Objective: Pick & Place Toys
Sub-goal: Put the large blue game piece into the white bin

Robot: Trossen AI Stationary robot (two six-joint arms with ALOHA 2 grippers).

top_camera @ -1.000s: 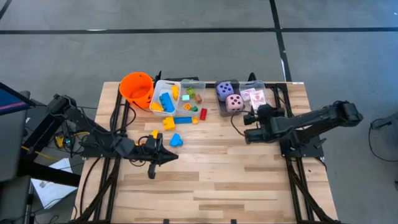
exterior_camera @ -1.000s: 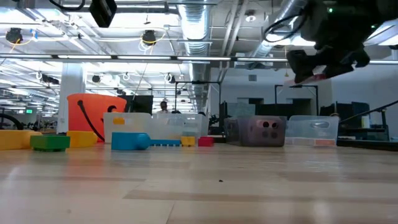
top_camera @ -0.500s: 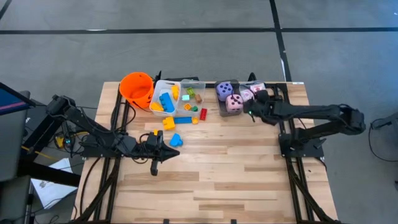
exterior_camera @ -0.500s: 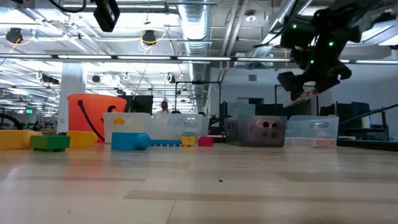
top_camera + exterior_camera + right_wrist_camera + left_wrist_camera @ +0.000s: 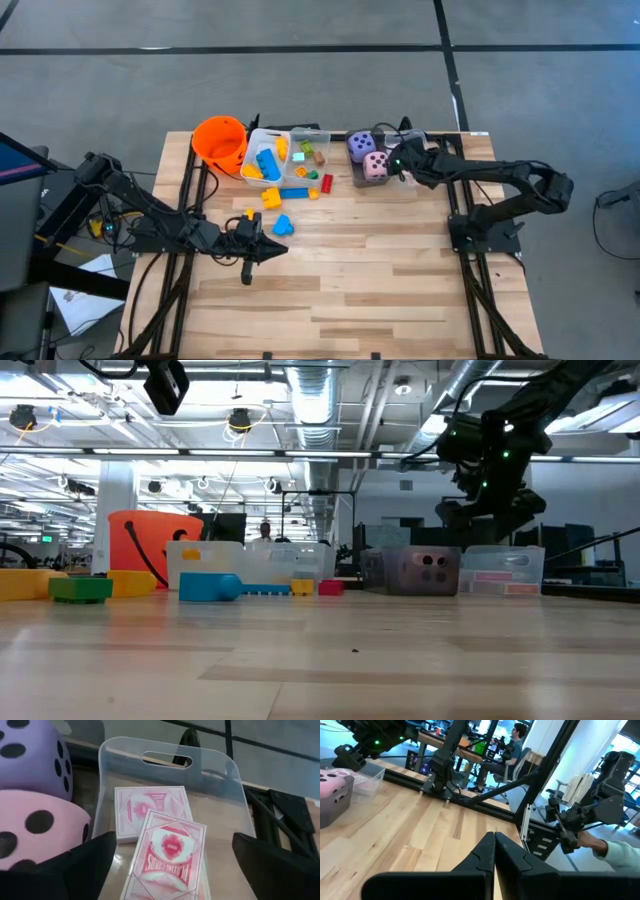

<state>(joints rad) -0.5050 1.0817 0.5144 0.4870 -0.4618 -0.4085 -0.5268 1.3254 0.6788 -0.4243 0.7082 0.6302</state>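
Card packs in clear bin, dice in neighbouring bin, right pincer released above, left pincer clenched.

You get even, bright overhead light in the high view: the worktop is evenly lit, and the arms throw only faint, soft shadows on the wood. In the low view, strong backlight from the ceiling lamps blows out the upper left, so the right gripper reads as a dark silhouette with small green lights; the near planks go soft and slightly blurred. In the left wrist view, daylight glares at the far windows and the left gripper close to the lens is out of focus. In the right wrist view, the clear bin shows pale sheen, while the playing cards stay sharp.
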